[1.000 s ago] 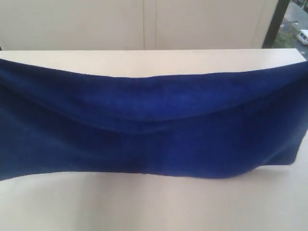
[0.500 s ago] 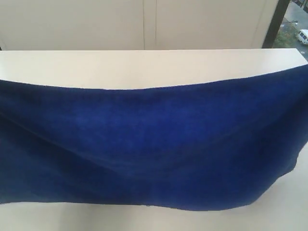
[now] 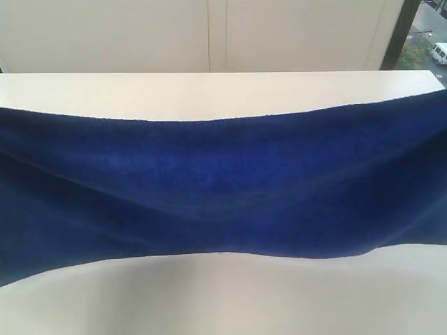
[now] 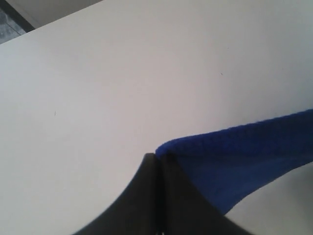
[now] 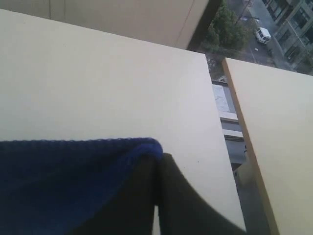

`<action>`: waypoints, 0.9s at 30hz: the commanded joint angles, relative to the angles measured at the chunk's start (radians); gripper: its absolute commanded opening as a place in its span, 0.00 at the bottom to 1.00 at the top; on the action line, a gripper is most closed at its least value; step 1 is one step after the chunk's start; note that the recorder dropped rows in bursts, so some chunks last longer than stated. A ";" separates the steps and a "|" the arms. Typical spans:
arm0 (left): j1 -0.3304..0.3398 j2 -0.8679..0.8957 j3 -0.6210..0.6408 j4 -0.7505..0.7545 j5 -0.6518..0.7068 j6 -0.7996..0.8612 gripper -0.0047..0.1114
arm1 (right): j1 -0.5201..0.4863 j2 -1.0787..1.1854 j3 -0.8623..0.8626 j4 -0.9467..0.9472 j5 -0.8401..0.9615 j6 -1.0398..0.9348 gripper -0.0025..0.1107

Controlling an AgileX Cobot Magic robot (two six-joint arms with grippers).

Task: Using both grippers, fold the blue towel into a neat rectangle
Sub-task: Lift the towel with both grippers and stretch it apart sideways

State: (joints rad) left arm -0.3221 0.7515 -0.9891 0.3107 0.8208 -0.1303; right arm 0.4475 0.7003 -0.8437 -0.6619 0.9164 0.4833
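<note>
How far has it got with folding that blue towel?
Done: the left gripper and right gripper each have jaws shut on a corner of the blue towel. In hand: it hangs stretched between them above the table. Left: laying it over itself and flattening it; no neat rectangle shows yet.

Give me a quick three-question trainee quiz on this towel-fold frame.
1. True or false: the right black pincer gripper stands open.
2. The left black pincer gripper is pinching: A) a corner of the deep-blue fuzzy microfibre towel; B) a loose cable; C) nothing.
3. Short answer: how many grippers hold the towel?

Key: 1 false, it is shut on a towel corner. 2 A. 3 two.
</note>
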 commanded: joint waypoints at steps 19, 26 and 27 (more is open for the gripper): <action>0.003 -0.262 -0.001 -0.089 0.327 0.034 0.04 | -0.009 -0.280 -0.019 0.175 0.244 -0.173 0.02; 0.003 0.046 0.125 -0.001 0.003 -0.049 0.04 | -0.009 0.049 0.034 0.039 0.039 -0.063 0.02; 0.003 0.089 0.140 0.012 -0.052 -0.071 0.04 | -0.009 0.093 0.042 0.004 0.018 -0.023 0.02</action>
State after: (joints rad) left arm -0.3221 0.7527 -0.8859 0.2912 0.8834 -0.1449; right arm 0.4475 0.7069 -0.8233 -0.5829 0.9998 0.3860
